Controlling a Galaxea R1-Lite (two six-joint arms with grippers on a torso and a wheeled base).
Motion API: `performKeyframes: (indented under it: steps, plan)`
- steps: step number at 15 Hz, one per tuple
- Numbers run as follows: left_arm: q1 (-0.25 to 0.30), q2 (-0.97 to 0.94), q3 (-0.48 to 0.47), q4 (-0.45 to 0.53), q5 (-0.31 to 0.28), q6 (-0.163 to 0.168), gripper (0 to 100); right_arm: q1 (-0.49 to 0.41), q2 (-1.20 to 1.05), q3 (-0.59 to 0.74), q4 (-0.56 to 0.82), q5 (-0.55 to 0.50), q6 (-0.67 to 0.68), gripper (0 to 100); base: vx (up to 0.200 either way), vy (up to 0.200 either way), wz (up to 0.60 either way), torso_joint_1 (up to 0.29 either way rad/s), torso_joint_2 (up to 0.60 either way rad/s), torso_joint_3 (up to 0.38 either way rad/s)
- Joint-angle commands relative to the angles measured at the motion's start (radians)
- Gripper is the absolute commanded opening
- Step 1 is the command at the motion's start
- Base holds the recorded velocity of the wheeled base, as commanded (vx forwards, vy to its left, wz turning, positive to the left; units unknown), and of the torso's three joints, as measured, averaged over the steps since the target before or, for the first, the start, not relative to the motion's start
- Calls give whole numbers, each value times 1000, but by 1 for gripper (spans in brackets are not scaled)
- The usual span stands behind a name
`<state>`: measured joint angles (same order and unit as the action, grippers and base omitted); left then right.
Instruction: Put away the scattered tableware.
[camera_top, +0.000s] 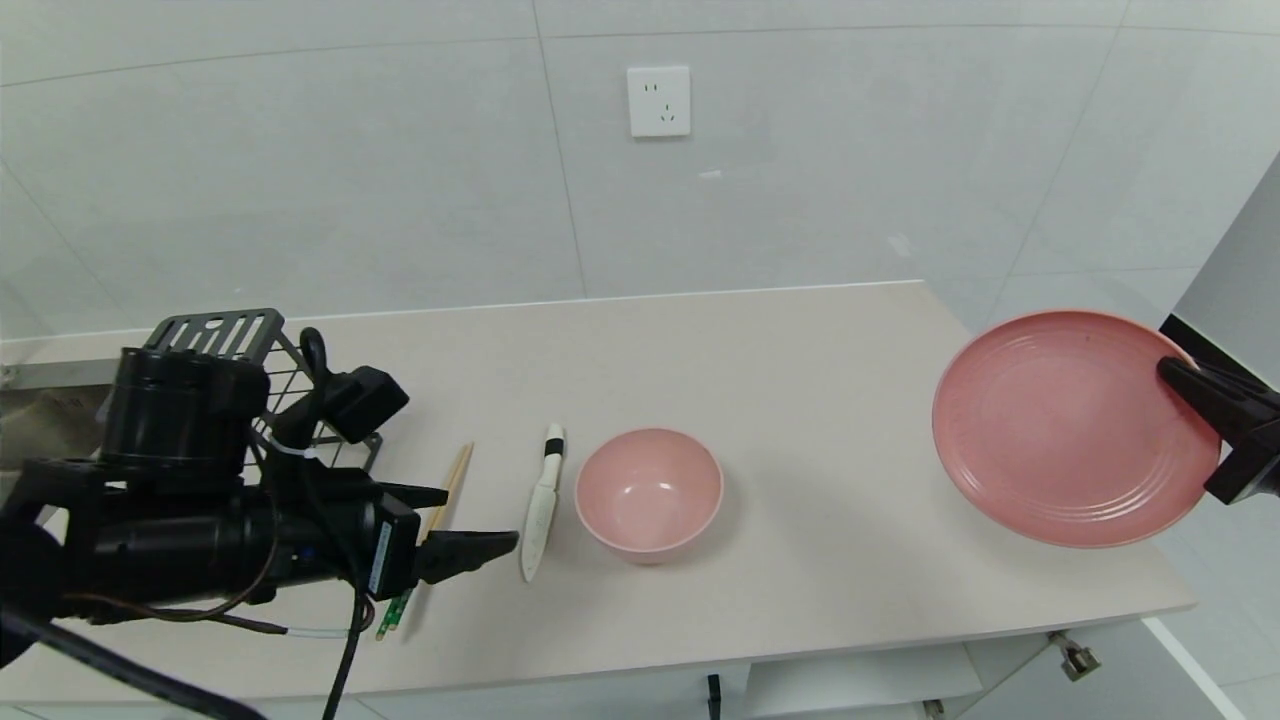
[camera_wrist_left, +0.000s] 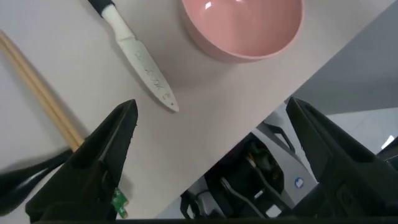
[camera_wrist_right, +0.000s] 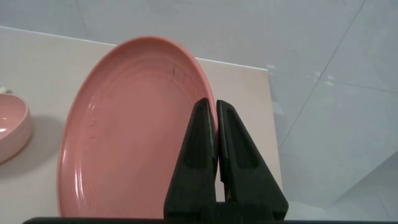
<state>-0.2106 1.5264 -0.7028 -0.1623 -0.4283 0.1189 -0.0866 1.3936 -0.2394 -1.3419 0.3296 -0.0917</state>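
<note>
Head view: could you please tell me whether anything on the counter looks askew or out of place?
Yes: the round pink plate is not lying flat. It hangs tilted above the beige counter, its rim clamped in the right end effector.

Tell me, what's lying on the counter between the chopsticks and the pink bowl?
A white knife with a black-banded handle lies between the chopsticks and the pink bowl, touching neither; the head view shows it.

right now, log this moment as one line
right gripper shut on pink plate rim | plate tilted at right end of counter | left gripper open above chopsticks, beside knife | pink bowl upright on counter
</note>
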Motion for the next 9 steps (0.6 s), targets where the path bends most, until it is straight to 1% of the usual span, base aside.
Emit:
performKeyframes:
  steps: [1, 3, 4, 5, 7, 8, 9]
  plan:
    - [-26, 90, -3, -8, 2, -1, 100, -1, 4, 2, 0, 0, 0, 0, 0, 0, 0, 0, 0, 0]
    - [-42, 123, -11, -63, 13, -4, 100, 1, 5, 3, 0, 0, -2, 0, 0, 0, 0, 0, 0, 0]
    - [-44, 170, -24, -138, 65, -4, 100, 1, 5, 5, 0, 0, 0, 0, 0, 0, 0, 0, 0, 0]
    - [-44, 198, -27, -183, 80, -5, 100, 1, 5, 5, 0, 0, -2, 0, 0, 0, 0, 0, 0, 0]
    - [-58, 258, -35, -279, 83, -8, 100, 1, 5, 5, 0, 0, 0, 0, 0, 0, 0, 0, 0, 0]
    - [-70, 285, -50, -318, 85, -19, 100, 1, 7, 5, 0, 0, 0, 0, 0, 0, 0, 0, 0, 0]
    - [-87, 308, -64, -356, 85, -39, 100, 1, 8, 6, 0, 0, 0, 0, 0, 0, 0, 0, 0, 0]
